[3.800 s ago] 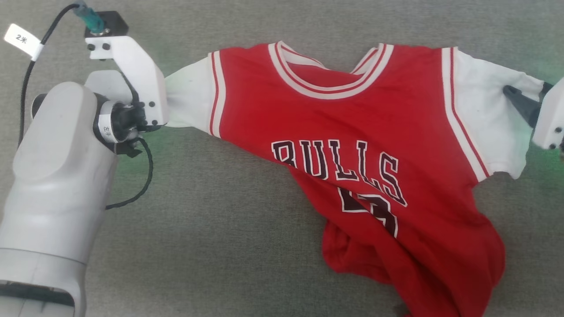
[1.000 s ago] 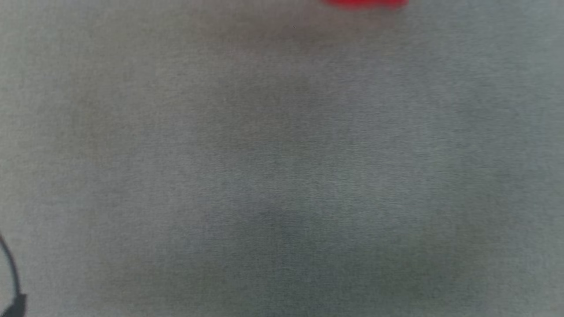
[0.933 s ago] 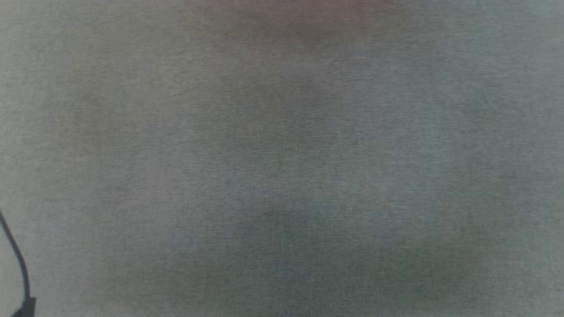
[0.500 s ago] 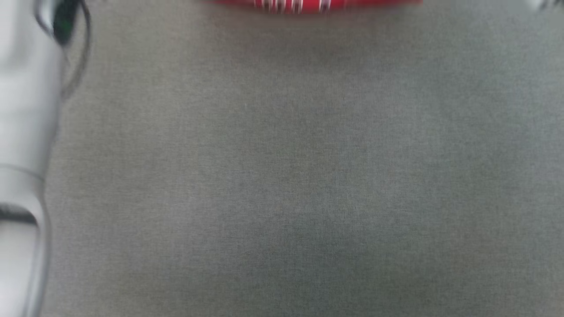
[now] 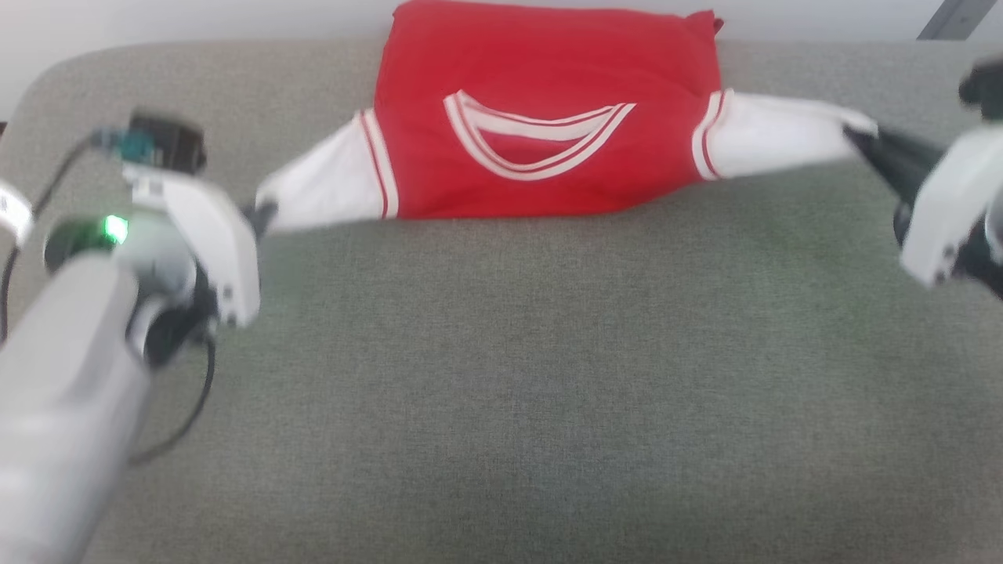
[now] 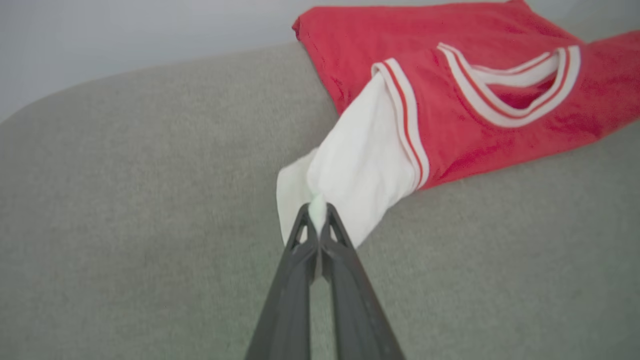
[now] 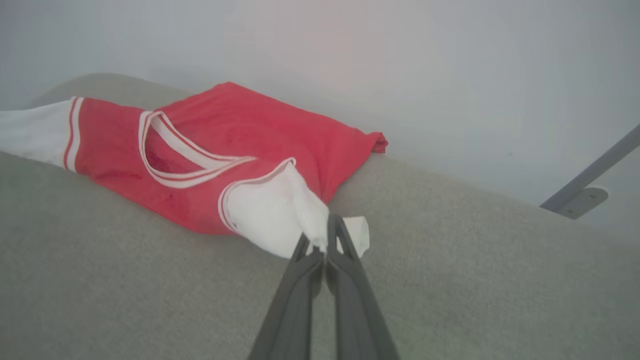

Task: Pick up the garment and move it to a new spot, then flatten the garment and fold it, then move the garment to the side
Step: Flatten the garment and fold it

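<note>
Red T-shirt (image 5: 548, 78), earlier stretched nearby, has been carried to the far edge of the grey cushion (image 5: 501, 376), sleeves clamped by left gripper (image 6: 317, 220) and right gripper (image 7: 326, 240); flattening is judged next.

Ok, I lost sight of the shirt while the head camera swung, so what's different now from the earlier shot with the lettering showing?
The garment has been swung over and away: its hem, bunched near the robot before, now lies at the far edge of the grey surface, and a plain red side with the neckline faces up instead of the lettering. Unchanged: left gripper stays shut on its white sleeve; right gripper, open before, is now shut on the other.
</note>
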Controlling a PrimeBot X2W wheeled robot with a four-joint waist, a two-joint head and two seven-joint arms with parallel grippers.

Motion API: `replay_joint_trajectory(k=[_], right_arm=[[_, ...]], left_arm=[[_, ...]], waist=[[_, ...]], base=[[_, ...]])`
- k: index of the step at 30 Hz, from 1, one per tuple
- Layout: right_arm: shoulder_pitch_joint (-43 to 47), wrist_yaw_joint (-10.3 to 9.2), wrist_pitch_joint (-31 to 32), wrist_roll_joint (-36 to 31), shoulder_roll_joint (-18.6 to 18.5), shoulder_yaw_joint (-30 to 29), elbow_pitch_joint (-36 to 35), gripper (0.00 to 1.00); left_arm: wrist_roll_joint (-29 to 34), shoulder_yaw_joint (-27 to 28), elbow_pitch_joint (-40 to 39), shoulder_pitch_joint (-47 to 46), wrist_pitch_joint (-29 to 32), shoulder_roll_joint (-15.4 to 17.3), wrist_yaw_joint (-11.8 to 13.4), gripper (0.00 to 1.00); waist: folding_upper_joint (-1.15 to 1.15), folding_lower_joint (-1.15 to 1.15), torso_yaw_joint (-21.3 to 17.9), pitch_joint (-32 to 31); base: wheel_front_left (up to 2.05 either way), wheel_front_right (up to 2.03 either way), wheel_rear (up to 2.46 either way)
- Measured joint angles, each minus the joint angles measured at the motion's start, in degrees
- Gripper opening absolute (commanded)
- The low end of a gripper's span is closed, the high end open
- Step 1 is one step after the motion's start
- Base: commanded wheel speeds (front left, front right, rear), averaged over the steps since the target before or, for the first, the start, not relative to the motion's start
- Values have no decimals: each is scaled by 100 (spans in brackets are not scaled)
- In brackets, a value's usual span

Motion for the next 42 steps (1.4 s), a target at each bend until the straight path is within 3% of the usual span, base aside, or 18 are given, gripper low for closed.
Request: replay_joint_trajectory(k=[3, 11, 20, 24, 28, 35, 36, 38, 39, 42], right_arm=[[467, 0, 76, 159, -247, -2, -371, 0], [1657, 0, 435, 520, -928, 43, -1182, 0], [2848, 1, 965, 1058, -1470, 170, -1841, 0], [3285, 1, 1124, 1290, -1622, 205, -2034, 0], [3501, 1, 1039, 1278, -1596, 118, -2006, 0], [3578, 14, 714, 946, -1012, -52, -1271, 0], [3568, 42, 671, 850, -922, -56, -1166, 34], [3527, 56, 682, 723, -810, -41, -1010, 63], [3509, 57, 693, 694, -762, -49, -953, 100], [3467, 81, 733, 623, -713, -105, -983, 100]], left_arm=[[-82, -4, -817, 741, 194, 336, 194, 0], [-314, 186, -2781, 2677, 492, 1145, 1246, 0], [-709, 398, -3850, 4092, 638, 1445, 2109, 0], [-847, 448, -4068, 4460, 706, 1484, 2326, 0], [-851, 458, -4208, 4564, 660, 1472, 2384, 0], [-790, 341, -4159, 4495, 541, 1261, 2347, 0], [-765, 316, -4138, 4461, 527, 1221, 2329, 0], [-742, 267, -4089, 4350, 486, 1135, 2284, 0], [-711, 241, -4057, 4307, 476, 1091, 2273, 0], [-678, 183, -3994, 4226, 390, 991, 2214, 0]], waist=[[0, 0, -12, -84], [0, 0, -53, -184], [0, 0, -71, -169], [0, 0, -79, -133], [0, 0, -71, -75], [0, 0, -25, 6], [0, 0, -16, 14], [0, 0, 12, 19], [0, 0, 24, 16], [0, 0, 64, 8]], base=[[0, 0, 0], [0, 0, 0], [0, 0, 0], [0, 0, 0], [0, 0, 0], [0, 0, 0], [0, 0, 0], [0, 0, 0], [0, 0, 0], [0, 0, 0]])
